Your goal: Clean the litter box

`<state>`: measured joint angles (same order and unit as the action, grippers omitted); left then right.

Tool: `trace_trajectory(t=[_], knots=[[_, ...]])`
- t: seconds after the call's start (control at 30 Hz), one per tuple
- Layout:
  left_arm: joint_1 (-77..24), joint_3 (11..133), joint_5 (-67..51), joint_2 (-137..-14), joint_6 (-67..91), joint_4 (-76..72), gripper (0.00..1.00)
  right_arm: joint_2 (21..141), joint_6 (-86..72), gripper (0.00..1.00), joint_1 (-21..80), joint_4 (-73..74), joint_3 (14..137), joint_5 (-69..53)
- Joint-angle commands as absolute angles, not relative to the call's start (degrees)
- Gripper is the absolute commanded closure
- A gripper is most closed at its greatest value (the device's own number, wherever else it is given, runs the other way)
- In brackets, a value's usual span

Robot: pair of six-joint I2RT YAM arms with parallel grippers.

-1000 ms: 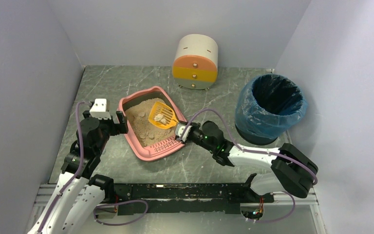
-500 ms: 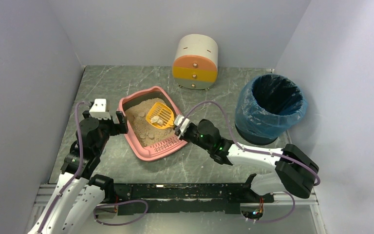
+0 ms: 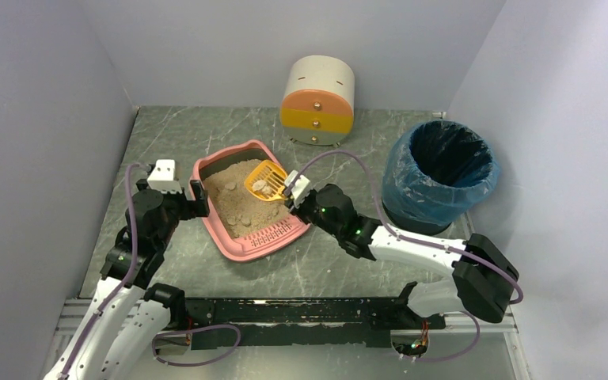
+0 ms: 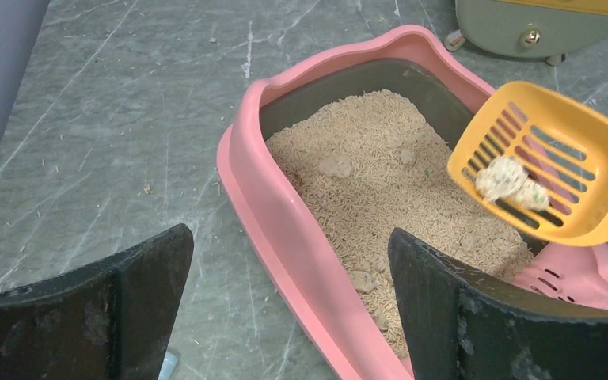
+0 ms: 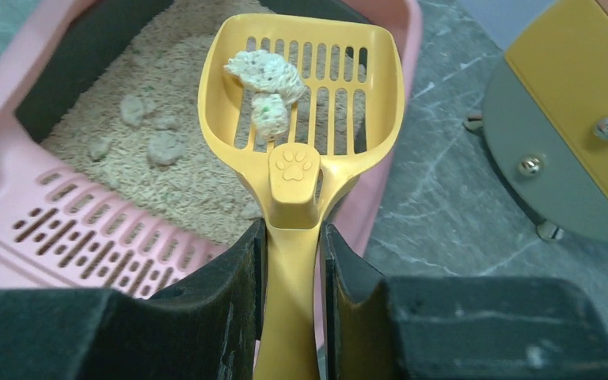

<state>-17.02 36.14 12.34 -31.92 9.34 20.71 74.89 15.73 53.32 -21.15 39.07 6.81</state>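
Far left: left gripper, jaws spread wide with nothing between them, poised just beside the left rim of the litter box; contact with the rim impossible to judge.

Next, the pink box itself, flat on the grey marbled table, left of centre and turned at an angle, between the two grippers. Inside, beige litter with several small clumps on its surface. Slotted ledge at the near end.

Over the right side of the box, a yellow slotted scoop, lifted clear of the litter, with two pale, green-flecked lumps in its bowl. Paw print where bowl meets handle.

Right gripper clamped tight on that handle, one finger on each side.

Further back, a cream-and-orange round drawer unit, close to the box.

Far right, a round bin with a blue liner, mouth open upward.
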Motion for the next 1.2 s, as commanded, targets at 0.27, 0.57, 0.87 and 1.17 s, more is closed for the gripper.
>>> trace_trajectory(t=[0.27, 0.57, 0.87, 1.17], knots=[[-17.0, 36.5, 12.3, -31.2, 9.1, 19.8, 0.03, 73.8, 11.4, 1.00, 51.3, -17.0, 44.2, 5.7], [-17.0, 36.2, 11.0, -32.0, 8.9, 19.5, 0.03, 71.8, 9.1, 1.00, 53.5, -15.5, 44.2, 8.0], [-17.0, 36.0, 11.0, -32.0, 9.1, 18.7, 0.03, 72.7, 6.4, 1.00, 52.3, -11.9, 47.0, 8.7], [-17.0, 36.0, 11.0, -32.1, 8.9, 18.9, 0.03, 75.9, 6.3, 1.00, 56.0, -12.8, 48.1, 9.7]])
